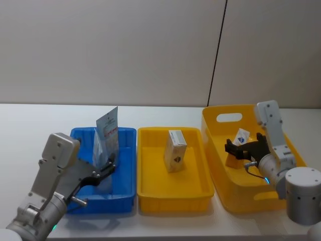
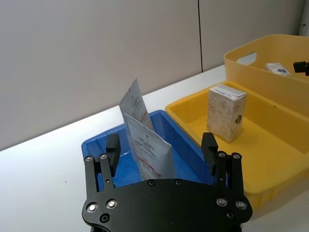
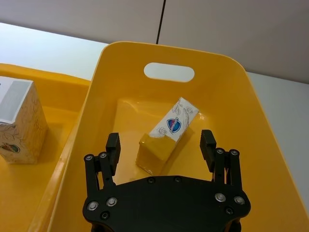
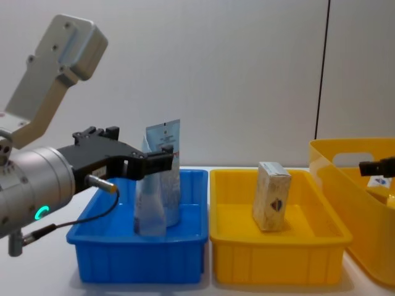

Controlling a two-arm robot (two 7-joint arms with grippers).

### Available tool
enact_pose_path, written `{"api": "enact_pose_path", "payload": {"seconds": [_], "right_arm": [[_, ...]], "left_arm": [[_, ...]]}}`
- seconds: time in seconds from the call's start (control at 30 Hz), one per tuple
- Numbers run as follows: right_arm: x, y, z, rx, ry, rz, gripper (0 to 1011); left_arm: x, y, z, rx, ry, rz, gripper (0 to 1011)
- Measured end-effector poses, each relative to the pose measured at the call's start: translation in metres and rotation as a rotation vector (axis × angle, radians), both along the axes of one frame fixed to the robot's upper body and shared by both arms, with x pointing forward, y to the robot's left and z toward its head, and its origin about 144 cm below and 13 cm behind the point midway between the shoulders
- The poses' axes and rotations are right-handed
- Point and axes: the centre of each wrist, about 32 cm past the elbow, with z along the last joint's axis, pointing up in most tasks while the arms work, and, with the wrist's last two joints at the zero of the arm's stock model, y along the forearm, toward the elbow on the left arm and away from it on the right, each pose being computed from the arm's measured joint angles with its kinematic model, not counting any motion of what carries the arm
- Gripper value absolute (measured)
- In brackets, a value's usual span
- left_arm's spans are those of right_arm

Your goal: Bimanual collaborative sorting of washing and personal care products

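Robotics laboratory, bench-top test cell. A white table (image 1: 35, 120) stands against a plain grey panelled wall (image 1: 100, 50), its one feature a dark vertical seam (image 1: 217, 50). Three plastic containers sit side by side near the table's front edge: a blue bin (image 1: 103, 205), a shallow yellow tray (image 1: 173, 203) and a deeper yellow basket (image 1: 241, 201) with a cut-out handle. The tray holds a single beige box (image 1: 175, 149), standing upright. Two machine arms in grey and silver housings reach over the containers, the left arm (image 1: 55, 165) at the blue bin and the right arm (image 1: 268, 120) at the basket. A green status light (image 4: 41, 213) glows on the left arm's cylindrical joint.
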Motion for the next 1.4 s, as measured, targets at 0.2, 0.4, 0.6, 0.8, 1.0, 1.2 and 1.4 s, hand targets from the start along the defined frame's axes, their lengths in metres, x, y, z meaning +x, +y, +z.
{"api": "enact_pose_path", "payload": {"seconds": [0.2, 0.4, 0.6, 0.8, 1.0, 1.2, 1.4], "right_arm": [[0.000, 0.000, 0.000, 0.000, 0.001, 0.000, 1003], [0.000, 0.000, 0.000, 0.000, 0.002, -0.001, 1004], [0.000, 0.000, -0.001, 0.000, 0.002, -0.001, 1003], [0.000, 0.000, -0.001, 0.000, 0.002, -0.001, 1003], [0.000, 0.000, -0.001, 0.000, 0.002, -0.001, 1003], [0.000, 0.000, -0.001, 0.000, 0.002, -0.001, 1003], [0.000, 0.000, -0.001, 0.000, 0.002, -0.001, 1003]], "left_arm": [[0.002, -0.006, -0.003, -0.004, 0.039, -0.002, 1001], [0.005, -0.013, -0.008, -0.011, 0.070, 0.000, 1001], [0.009, -0.020, -0.012, -0.012, 0.092, 0.005, 1001], [0.016, -0.026, -0.014, 0.001, 0.105, 0.014, 1002], [0.027, -0.032, -0.015, 0.015, 0.110, 0.025, 1001], [0.036, -0.033, -0.016, 0.024, 0.113, 0.034, 1001], [0.046, -0.033, -0.014, 0.031, 0.104, 0.036, 1002]]}}
